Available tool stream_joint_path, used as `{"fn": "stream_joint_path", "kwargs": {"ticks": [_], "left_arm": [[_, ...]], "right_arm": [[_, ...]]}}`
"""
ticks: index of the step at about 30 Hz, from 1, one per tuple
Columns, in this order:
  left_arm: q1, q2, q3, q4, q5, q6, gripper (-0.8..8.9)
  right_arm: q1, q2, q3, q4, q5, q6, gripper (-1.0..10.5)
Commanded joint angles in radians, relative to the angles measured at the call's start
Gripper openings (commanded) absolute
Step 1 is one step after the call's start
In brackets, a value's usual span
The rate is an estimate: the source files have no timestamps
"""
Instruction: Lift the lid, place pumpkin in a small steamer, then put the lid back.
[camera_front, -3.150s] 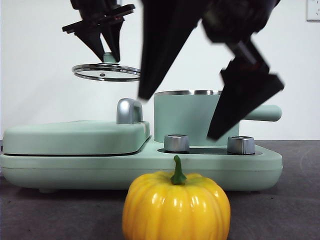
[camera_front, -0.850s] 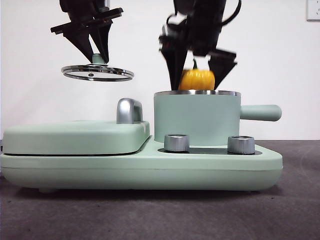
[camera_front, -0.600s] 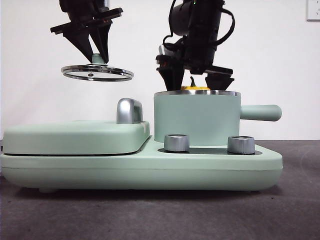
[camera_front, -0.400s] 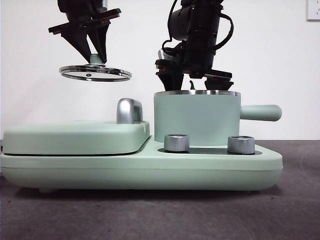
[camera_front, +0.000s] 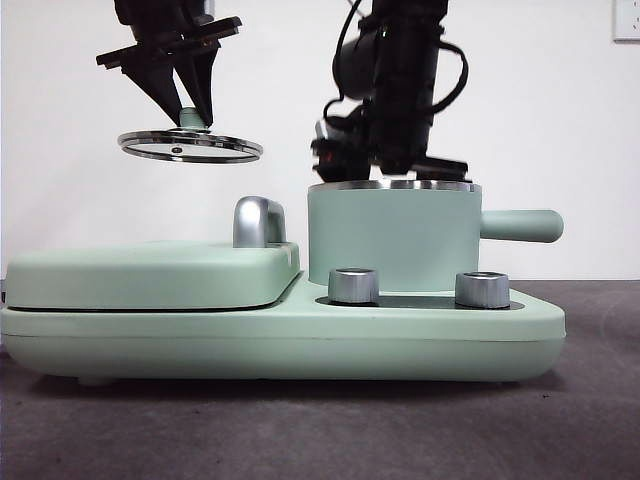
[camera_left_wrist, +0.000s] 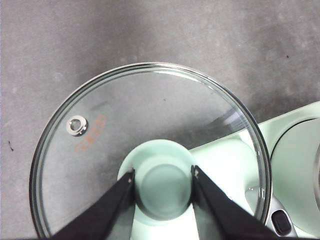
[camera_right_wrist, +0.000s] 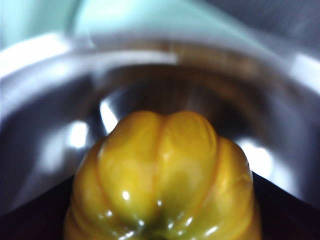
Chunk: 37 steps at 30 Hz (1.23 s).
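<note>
Your right tool (camera_front: 392, 172), clamped on the glossy, likely slippery pumpkin (camera_right_wrist: 162, 175), reaches inside the small steamer (camera_front: 393, 238). Your left tool (camera_left_wrist: 162, 176) pinches the lid (camera_left_wrist: 150, 125) by its knob; its glass looks fragile.

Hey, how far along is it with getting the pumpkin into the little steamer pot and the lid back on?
Done: the lid is off, held in the air by its knob in the left tool, off to the side of the pot. In hand: the right tool is down inside the pot's rim with the pumpkin between its jaws, inside the steel bowl. Left: let go of the pumpkin, pull out, then set the lid back on.
</note>
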Motion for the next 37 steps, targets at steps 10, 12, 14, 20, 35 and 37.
{"fn": "stream_joint_path", "kwargs": {"ticks": [10,12,14,20,35,37], "left_arm": [[-0.003,0.011,0.044,0.016,0.002,0.007,0.54],[-0.003,0.011,0.044,0.017,0.002,0.007,0.54],[-0.003,0.011,0.044,0.018,0.002,0.007,0.54],[-0.003,0.012,0.043,0.018,0.002,0.006,0.54],[-0.085,0.012,0.042,-0.003,0.003,-0.02,0.54],[-0.132,0.012,0.042,-0.003,0.003,-0.019,0.54]], "right_arm": [[0.01,0.023,-0.003,-0.074,0.004,0.006,5.6],[0.009,0.023,0.01,-0.074,0.007,0.006,5.6],[0.008,0.021,0.05,-0.074,0.004,0.008,5.6],[0.014,-0.058,0.135,-0.077,0.004,0.014,5.6],[0.063,-0.884,-0.409,-0.08,0.029,0.02,5.6],[0.063,-1.019,-0.542,-0.08,0.026,0.02,5.6]]}}
